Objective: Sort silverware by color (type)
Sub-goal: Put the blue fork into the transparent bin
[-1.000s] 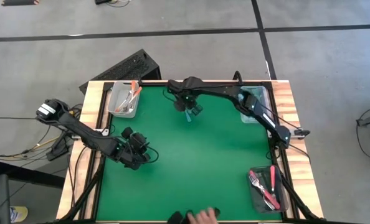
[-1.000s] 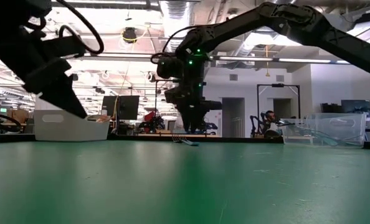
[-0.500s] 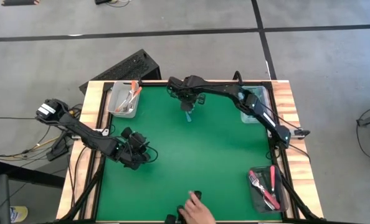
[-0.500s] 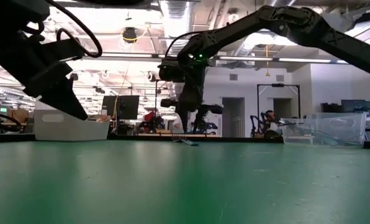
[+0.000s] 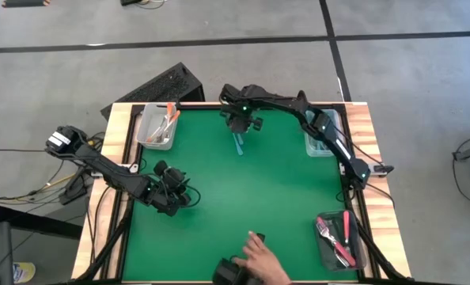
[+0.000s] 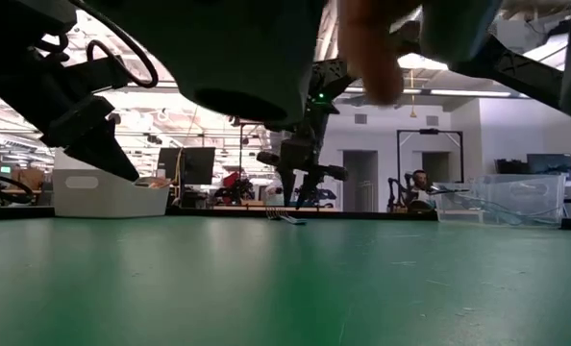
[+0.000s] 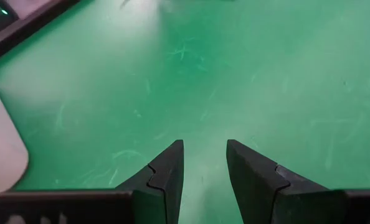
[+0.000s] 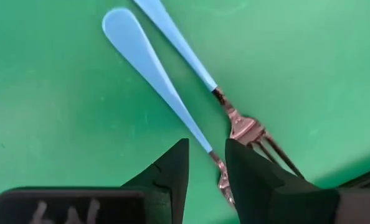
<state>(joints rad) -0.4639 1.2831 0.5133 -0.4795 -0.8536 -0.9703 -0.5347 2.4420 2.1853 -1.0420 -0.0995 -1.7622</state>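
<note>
Two light blue-handled forks point(image 8: 154, 68) point(image 8: 185, 46) lie side by side, flat on the green mat point(image 5: 282, 190), near the far edge at the middle point(image 5: 237, 144) point(image 6: 287, 218). My right gripper point(image 8: 207, 144) point(image 5: 240, 128) hangs over them, pointing steeply down and open. The nearer fork's neck shows in the narrow gap between its fingers. In the low view the fingertips point(image 6: 300, 197) stand clear above the forks. My left gripper point(image 7: 205, 144) point(image 5: 178, 195) waits open over bare mat at the left.
A pale bin point(image 5: 142, 128) with orange forks stands far left. A clear bin point(image 5: 330, 152) stands far right. A dark bin point(image 5: 324, 245) with pink-red forks sits near right. A person's hand point(image 5: 260, 255) reaches in at the near edge and blocks the low view's top point(image 6: 372, 58).
My right gripper has moved a little toward the table's far edge above the blue forks and has rolled about its pointing line. At the near edge a person's hand has come farther in and now covers the top of the low view.
</note>
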